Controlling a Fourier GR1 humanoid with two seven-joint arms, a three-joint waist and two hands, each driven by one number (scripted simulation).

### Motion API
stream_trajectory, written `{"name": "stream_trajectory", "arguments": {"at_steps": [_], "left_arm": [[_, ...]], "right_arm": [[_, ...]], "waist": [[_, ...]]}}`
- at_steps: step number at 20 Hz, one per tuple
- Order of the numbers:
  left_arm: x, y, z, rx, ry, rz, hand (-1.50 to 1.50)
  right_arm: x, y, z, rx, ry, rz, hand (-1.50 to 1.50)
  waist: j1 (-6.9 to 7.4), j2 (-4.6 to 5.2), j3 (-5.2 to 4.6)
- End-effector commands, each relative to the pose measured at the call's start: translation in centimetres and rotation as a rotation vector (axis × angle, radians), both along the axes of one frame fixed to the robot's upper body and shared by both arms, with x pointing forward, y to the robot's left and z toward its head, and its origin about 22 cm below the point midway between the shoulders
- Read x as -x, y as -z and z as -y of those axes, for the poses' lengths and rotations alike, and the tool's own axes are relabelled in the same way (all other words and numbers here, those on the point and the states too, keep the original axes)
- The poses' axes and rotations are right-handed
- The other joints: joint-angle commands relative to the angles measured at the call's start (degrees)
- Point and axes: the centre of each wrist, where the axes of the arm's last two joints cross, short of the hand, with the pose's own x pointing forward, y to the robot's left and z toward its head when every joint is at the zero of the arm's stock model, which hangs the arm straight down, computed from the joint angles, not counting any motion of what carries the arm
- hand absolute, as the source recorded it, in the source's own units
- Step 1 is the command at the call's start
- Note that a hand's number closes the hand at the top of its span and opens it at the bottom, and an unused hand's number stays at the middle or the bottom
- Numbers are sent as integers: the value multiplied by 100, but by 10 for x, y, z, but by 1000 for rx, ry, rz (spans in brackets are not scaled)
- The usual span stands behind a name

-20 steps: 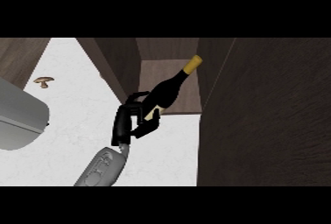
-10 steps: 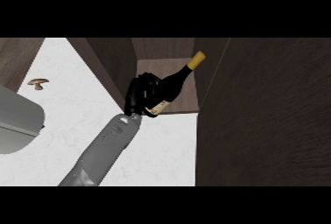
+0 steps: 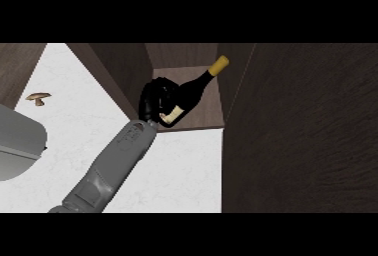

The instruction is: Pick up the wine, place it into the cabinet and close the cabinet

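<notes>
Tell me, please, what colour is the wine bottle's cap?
Yellow-gold cap, seen in the head view.

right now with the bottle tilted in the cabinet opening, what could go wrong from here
1. The wine bottle leans, gold cap toward the cabinet's right inner wall; pushed further, the neck could hit it.
2. The hand has its fingers curled round the bottle's lower body. Released at this tilt, the bottle would likely fall onto its side on the cabinet floor.
3. The open door stands close on the right; swinging it shut before the forearm withdraws could catch the arm.
</notes>
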Motion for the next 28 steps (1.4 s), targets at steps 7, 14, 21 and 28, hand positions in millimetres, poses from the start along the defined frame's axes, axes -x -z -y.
{"name": "stream_trajectory", "arguments": {"at_steps": [7, 14, 21, 28], "left_arm": [[-3, 14, -1, 43, -41, -19, 150], [-20, -5, 0, 51, -137, 53, 150], [-30, -21, 10, -194, -49, 121, 150], [-37, -37, 19, -253, -49, 140, 150]], "right_arm": [[21, -24, 0, -39, -48, 22, -150], [13, -14, 1, -53, -69, 37, -150], [6, -14, 9, -48, -79, 32, -150], [7, -18, 0, -54, -104, 48, -150]], "waist": [[-84, 82, -25], [-140, 125, -22], [-248, 131, -14], [-290, 128, -19]]}}
